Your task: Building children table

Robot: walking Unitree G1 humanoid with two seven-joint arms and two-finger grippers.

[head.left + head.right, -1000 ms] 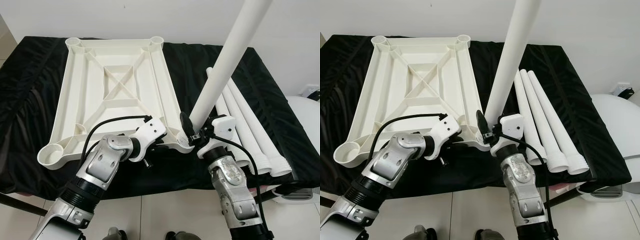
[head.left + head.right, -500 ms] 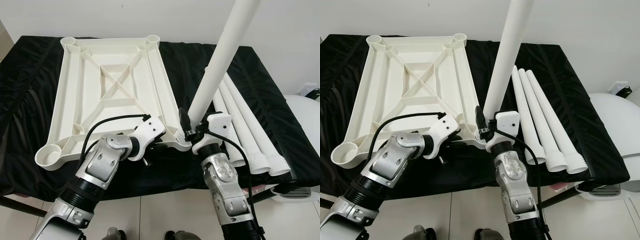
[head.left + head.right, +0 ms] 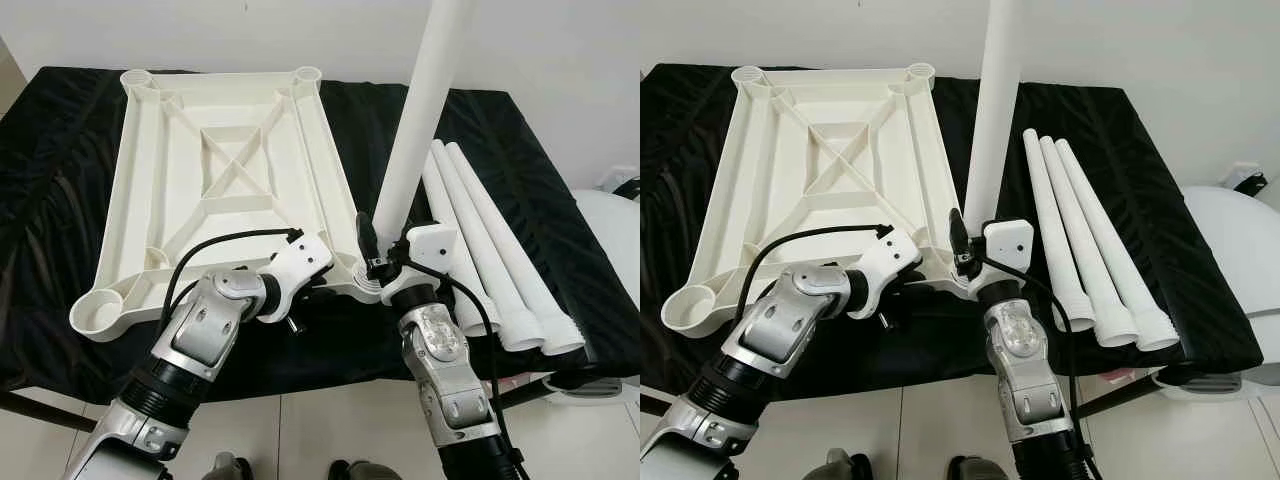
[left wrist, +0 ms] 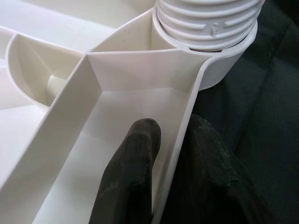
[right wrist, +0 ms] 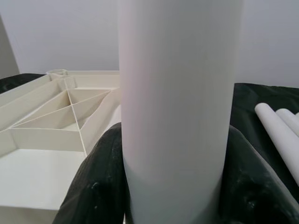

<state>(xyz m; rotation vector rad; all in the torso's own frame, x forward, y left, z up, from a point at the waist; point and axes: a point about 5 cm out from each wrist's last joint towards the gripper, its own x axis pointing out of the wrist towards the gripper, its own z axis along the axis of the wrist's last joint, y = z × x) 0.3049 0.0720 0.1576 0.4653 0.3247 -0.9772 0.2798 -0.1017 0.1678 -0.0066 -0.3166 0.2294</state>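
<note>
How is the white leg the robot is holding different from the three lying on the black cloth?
The held leg stands nearly upright; the three spare legs lie flat, side by side. The held leg sits gripped between the right gripper's fingers, its ribbed end in the tabletop's corner socket; the spare legs lie free, ribbed ends exposed. All are white, tapered tubes.

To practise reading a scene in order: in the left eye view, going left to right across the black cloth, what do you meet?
White tabletop frame → left gripper pinching its near rim → upright leg held by the right gripper → three loose legs lying side by side.
</note>
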